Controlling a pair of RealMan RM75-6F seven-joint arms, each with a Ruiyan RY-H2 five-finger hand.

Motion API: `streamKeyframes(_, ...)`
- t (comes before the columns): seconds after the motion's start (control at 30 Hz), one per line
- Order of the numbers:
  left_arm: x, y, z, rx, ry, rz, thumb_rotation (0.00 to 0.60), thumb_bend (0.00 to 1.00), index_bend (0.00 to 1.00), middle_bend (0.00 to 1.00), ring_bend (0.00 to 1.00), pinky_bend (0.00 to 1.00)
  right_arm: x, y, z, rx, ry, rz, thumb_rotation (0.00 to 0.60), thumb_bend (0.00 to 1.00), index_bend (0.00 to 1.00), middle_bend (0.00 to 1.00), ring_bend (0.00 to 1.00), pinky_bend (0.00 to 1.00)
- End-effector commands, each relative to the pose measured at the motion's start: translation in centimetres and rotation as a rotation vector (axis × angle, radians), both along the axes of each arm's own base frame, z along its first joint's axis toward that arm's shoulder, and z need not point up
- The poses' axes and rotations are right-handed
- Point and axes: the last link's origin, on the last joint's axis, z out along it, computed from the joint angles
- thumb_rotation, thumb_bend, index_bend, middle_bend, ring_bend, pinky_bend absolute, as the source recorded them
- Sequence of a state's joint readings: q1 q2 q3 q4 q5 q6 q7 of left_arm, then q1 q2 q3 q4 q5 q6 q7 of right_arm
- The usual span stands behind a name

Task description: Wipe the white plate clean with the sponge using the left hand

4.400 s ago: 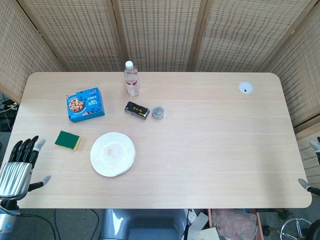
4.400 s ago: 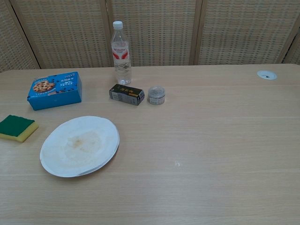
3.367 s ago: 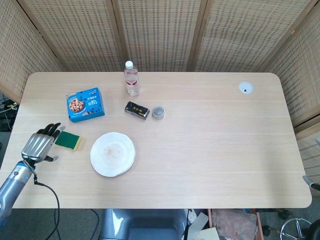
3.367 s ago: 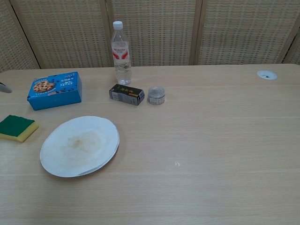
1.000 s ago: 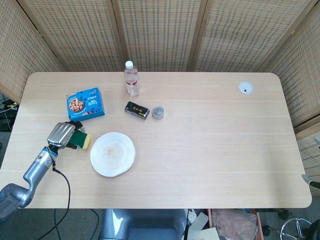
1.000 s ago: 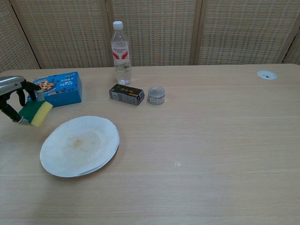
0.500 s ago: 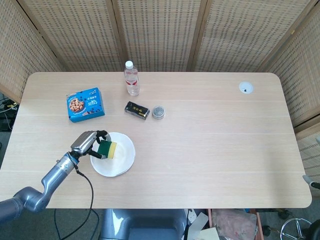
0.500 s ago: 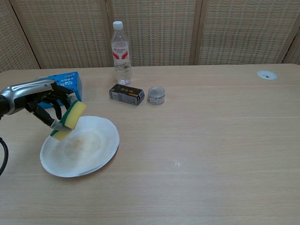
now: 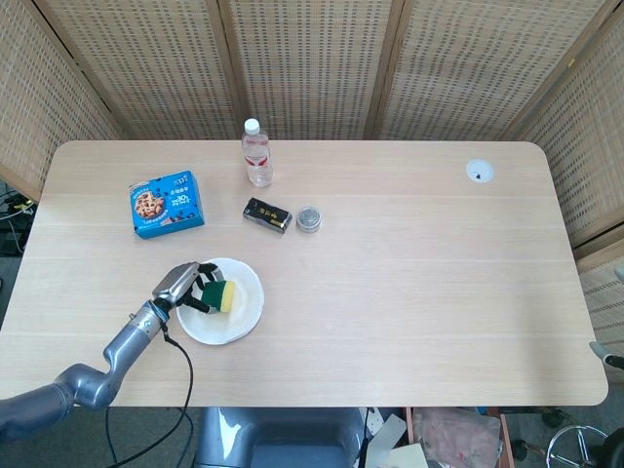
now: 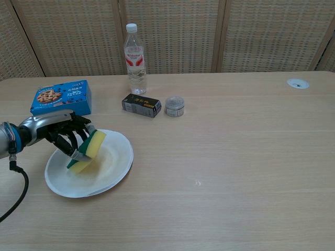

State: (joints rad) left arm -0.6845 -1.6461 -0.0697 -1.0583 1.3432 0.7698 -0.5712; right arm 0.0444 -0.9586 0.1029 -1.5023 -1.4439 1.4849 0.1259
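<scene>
Your counter (image 9: 409,292) is a pale wood-grain slab filling most of the head view, backed by woven rattan screens (image 9: 312,63) across the top of the frame. Left of centre sits the white plate (image 9: 244,310), round and shallow. Your left robot hand (image 9: 185,287) reaches over its left rim with the fingers clamped on the sponge (image 9: 220,294), yellow foam with a green scouring face, tilted on edge over the plate's middle. Upper left lies a blue biscuit box (image 9: 167,204); a clear water bottle (image 9: 256,153) stands upright at top centre, with a small dark box (image 9: 267,214) and a little round jar (image 9: 308,218) just below it.
</scene>
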Motion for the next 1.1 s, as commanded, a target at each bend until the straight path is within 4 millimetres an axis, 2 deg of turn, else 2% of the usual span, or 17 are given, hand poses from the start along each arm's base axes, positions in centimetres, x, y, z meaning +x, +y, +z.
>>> streamKeyframes(0.03,-0.1,0.0,-0.6,-0.007,0.016,0.001,0.600,0.14,0.56,0.41,0.36,0.45,0.0,0.0,0.0,0.000,0.000,-0.001,0.600,0.00,0.00,0.00,0.00,0.00)
streamKeyframes(0.33,-0.6,-0.3,-2.0,-0.023,0.039,0.009,0.600,0.14,0.56,0.41,0.37,0.45,-0.1,-0.1,0.1,-0.001,-0.003,-0.005,0.600,0.00,0.00,0.00,0.00,0.00)
streamKeyframes(0.6,-0.5,-0.3,-2.1,-0.012,0.030,0.003,0.600,0.14,0.56,0.41,0.37,0.45,-0.1,-0.2,0.1,0.000,-0.005,-0.004,0.600,0.00,0.00,0.00,0.00,0.00)
streamKeyframes(0.77,0.3,0.1,-0.8,0.021,-0.005,-0.027,0.600,0.14,0.56,0.41,0.37,0.45,-0.1,-0.1,0.2,-0.002,-0.009,-0.003,0.600,0.00,0.00,0.00,0.00,0.00)
streamKeyframes(1.0,1.9,1.0,2.8,0.075,0.026,-0.134,0.600,0.14,0.56,0.41,0.37,0.45,0.0,0.0,0.3,-0.003,-0.015,0.003,0.600,0.00,0.00,0.00,0.00,0.00)
streamKeyframes(1.1,2.1,1.1,3.6,0.074,0.056,-0.158,0.600,0.14,0.56,0.41,0.37,0.45,0.0,0.1,0.3,-0.002,-0.016,0.004,0.600,0.00,0.00,0.00,0.00,0.00)
